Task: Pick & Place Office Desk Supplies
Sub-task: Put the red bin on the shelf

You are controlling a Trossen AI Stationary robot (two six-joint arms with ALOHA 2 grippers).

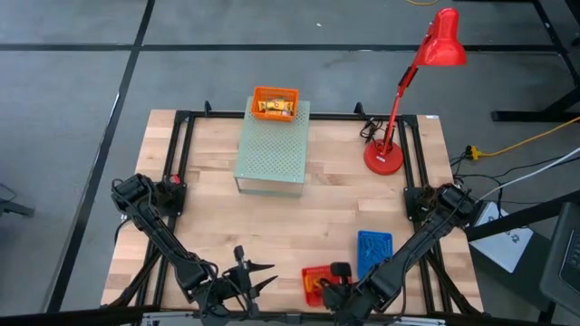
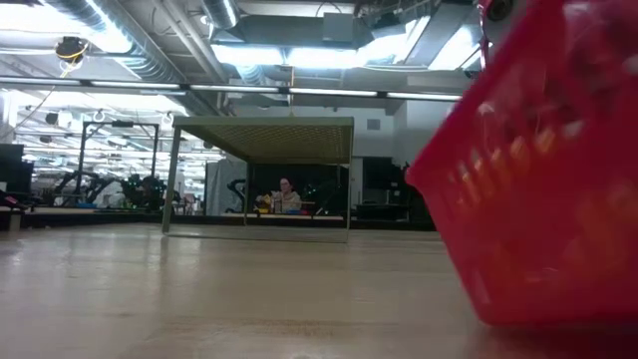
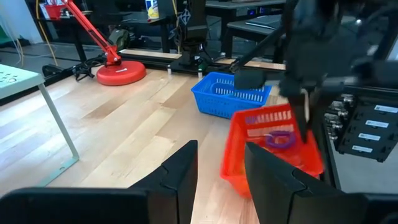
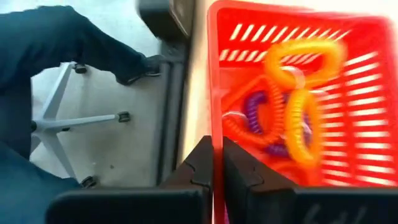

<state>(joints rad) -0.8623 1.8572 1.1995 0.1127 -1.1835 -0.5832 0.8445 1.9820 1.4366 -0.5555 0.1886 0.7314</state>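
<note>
A red slotted basket (image 1: 314,282) (image 3: 273,146) (image 2: 538,179) sits near the table's near edge, tilted. It holds orange ring clips (image 4: 298,81) and a purple one (image 4: 261,118) (image 3: 280,138). My right gripper (image 4: 214,158) (image 1: 337,274) is shut on the basket's wall. My left gripper (image 3: 221,155) (image 1: 258,276) is open, just left of the basket, touching nothing. An orange basket (image 1: 275,102) with yellow pieces stands on the pale green perforated box (image 1: 272,149). Blue loops show in the blue basket. My right gripper pinches the red basket's side wall at its rim (image 4: 214,134), on the side toward the table's near edge, with one finger inside and one outside. It comes from above, slanting. The basket hangs tilted with the held side raised. I cannot tell whether its low edge touches the table.
A blue basket (image 1: 374,249) (image 3: 233,93) stands just right of and beyond the red one. The red desk lamp's base (image 1: 384,159) (image 3: 120,73) is at the far right. The box's leg (image 3: 59,130) stands on the wood ahead of my left gripper. Bare wood lies mid-table.
</note>
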